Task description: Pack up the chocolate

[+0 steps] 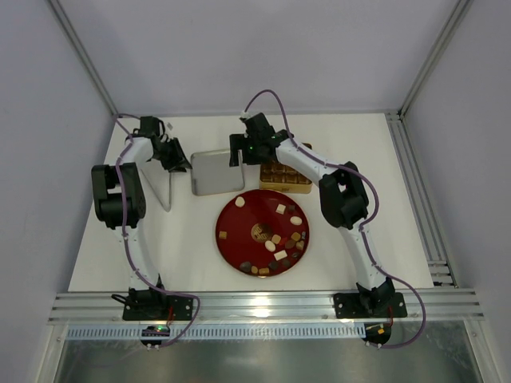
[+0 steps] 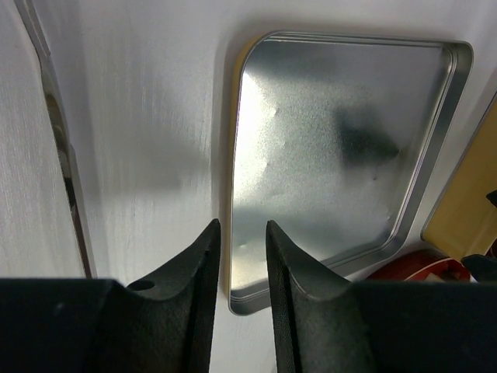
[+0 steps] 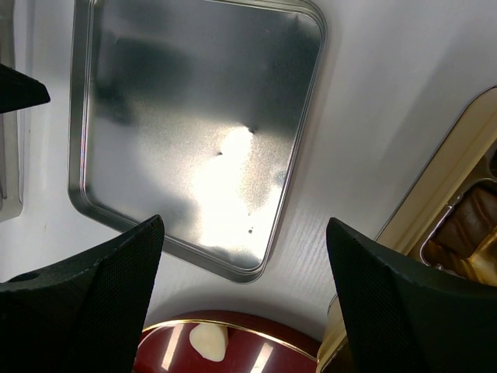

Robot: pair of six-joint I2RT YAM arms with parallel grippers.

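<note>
Chocolate (image 1: 296,219): lying loose across the red plate (image 1: 247,219) at mid-table, nearer the arm bases than the gold tin (image 1: 286,188). Mixed dark, caramel and cream pieces, bunched along the near rim, sparser toward the far side. Brown pieces also showing in the tin cells in the right wrist view.

Left gripper (image 2: 242,233): hovering at the left edge of the silver lid (image 2: 342,155), parted by only a narrow slit, nothing between. Right gripper (image 3: 245,225): spread wide, empty, hanging over the lid's right edge, with the plate rim just beyond.

Handling, by judgement only: probably light, rigid and smooth-skinned, so apt to skid on the glossy plate or squirt out of a hard pinch. Likely to scuff or crack if squeezed. Best taken singly, across the narrow sides and low on the piece. Sensible to begin with an isolated one, such as the cream piece by the plate's far-left rim. Slow, soft closing advised.
</note>
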